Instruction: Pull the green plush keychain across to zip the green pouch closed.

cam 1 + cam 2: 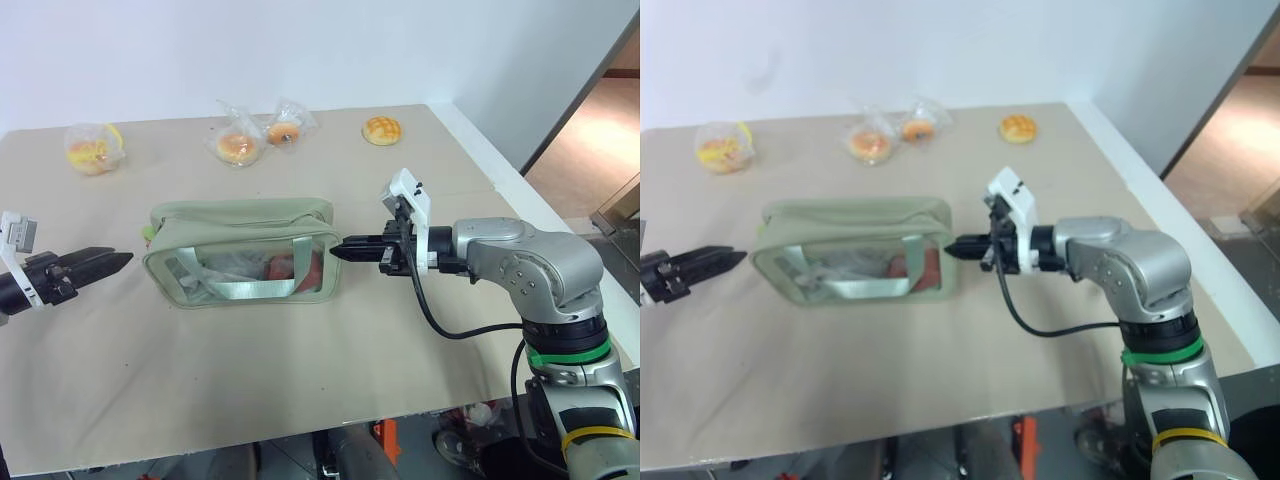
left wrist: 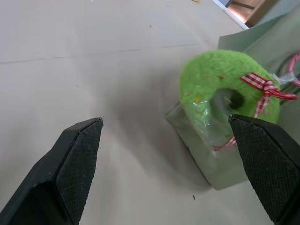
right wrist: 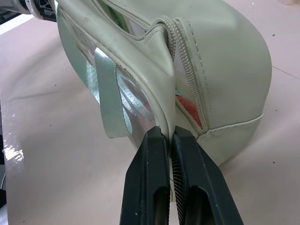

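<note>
Head cam: my left gripper (image 1: 118, 260) is spread wide, just short of the pouch (image 1: 240, 250); wrapped buns (image 1: 238, 146) sit well beyond, nothing blocking.

Left wrist: keychain (image 2: 225, 93) sits just ahead of one fingertip, off-center, so closing now could miss it.

Right wrist: right gripper (image 3: 169, 140) is clamped on the pouch's edge seam; a hard pull might slip it.

Readable text: none could be made out in any view.
Green pouch (image 1: 240, 250): no lettering, label or brand mark showed on its fabric or clear window.
Green plush keychain (image 2: 225, 93): bore a red-and-white checked ribbon, but no writing.
Wrapped buns (image 1: 238, 145): their wrappers showed no legible print.
</note>
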### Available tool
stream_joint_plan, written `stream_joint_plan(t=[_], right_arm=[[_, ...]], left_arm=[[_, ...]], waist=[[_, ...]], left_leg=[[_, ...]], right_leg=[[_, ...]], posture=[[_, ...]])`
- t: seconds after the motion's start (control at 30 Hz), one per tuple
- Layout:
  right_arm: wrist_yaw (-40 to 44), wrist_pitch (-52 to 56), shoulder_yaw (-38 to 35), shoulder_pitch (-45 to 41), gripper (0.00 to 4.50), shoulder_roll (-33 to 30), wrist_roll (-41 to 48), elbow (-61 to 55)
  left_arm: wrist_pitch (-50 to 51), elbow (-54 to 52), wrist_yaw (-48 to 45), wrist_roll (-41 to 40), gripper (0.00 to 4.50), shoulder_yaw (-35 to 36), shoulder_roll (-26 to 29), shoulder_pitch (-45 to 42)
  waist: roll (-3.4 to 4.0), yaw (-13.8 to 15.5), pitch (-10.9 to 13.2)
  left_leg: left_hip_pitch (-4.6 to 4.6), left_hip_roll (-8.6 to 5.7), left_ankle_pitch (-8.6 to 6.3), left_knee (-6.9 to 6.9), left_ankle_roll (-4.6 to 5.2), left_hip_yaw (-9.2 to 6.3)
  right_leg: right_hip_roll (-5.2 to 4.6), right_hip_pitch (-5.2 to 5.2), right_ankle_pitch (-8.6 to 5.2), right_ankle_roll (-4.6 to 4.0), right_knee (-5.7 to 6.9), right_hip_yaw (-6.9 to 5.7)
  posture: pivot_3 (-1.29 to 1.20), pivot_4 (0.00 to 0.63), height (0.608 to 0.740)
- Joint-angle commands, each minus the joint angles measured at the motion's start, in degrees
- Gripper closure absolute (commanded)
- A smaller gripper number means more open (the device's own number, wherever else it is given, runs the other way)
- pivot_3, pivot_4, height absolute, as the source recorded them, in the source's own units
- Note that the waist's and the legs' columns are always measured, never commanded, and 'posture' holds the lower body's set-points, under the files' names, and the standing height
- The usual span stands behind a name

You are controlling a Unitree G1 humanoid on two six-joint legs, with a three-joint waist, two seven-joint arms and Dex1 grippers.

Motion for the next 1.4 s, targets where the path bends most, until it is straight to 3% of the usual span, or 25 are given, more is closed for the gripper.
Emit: stream_joint_plan(t=[0.03,0.73,0.87,1.17,1.2,1.4], right_arm=[[0.3,-0.8,-0.3,-1.2,4.48,-0.5,0.4,-0.9],[-0.7,-0.5,-0.9,-0.8,4.48,-0.3,0.9,-2.1],[-1.2,-0.2,-1.4,-0.1,4.5,-0.5,1.0,-2.3],[-1.6,-0.5,-0.9,0.1,4.5,-0.4,1.1,-2.0],[-1.6,-0.5,-0.8,0.1,4.5,-0.4,1.1,-1.9],[-1.1,-1.0,-0.3,-0.2,4.5,-0.3,0.7,-1.1]], left_arm=[[0.2,-2.5,-0.6,-0.6,0.0,0.0,-0.8,-0.6],[0.6,-0.6,2.0,0.9,0.0,-3.4,-7.1,-8.7],[1.3,-0.1,2.6,1.5,1.16,-4.0,-7.7,-8.3],[0.9,0.5,2.2,1.5,4.3,-3.4,-7.0,-7.9],[0.5,0.6,2.6,1.6,4.46,-3.1,-7.0,-8.1],[-5.0,0.9,5.3,3.6,4.46,-2.2,-6.3,-11.6]], waist=[[0.0,0.0,0.0],[-0.03,0.0,0.0],[-0.03,0.0,0.0],[-0.03,0.1,0.0],[-0.03,0.1,0.0],[-0.04,0.1,0.0]], left_leg=[[0.0,0.0,0.0,0.0,0.0,0.0],[-0.01,-0.02,0.0,0.0,0.0,0.01],[-0.02,-0.04,0.0,0.01,0.0,0.01],[-0.01,-0.03,0.0,0.03,0.0,0.01],[-0.01,-0.03,0.0,0.03,0.0,0.01],[-0.02,-0.03,0.0,0.03,0.0,0.01]], right_leg=[[0.0,0.0,0.0,0.0,0.0,0.0],[0.05,0.01,0.01,0.03,0.0,0.04],[0.03,0.01,0.02,0.03,0.0,0.03],[0.04,0.02,0.03,0.05,0.01,0.04],[0.04,0.02,0.03,0.05,0.01,0.03],[0.04,0.02,0.04,0.06,0.01,0.03]], posture=[[0.0,0.15,0.74],[0.0,0.15,0.74],[0.0,0.15,0.74],[0.0,0.15,0.74],[0.0,0.15,0.74],[0.0,0.15,0.74]])
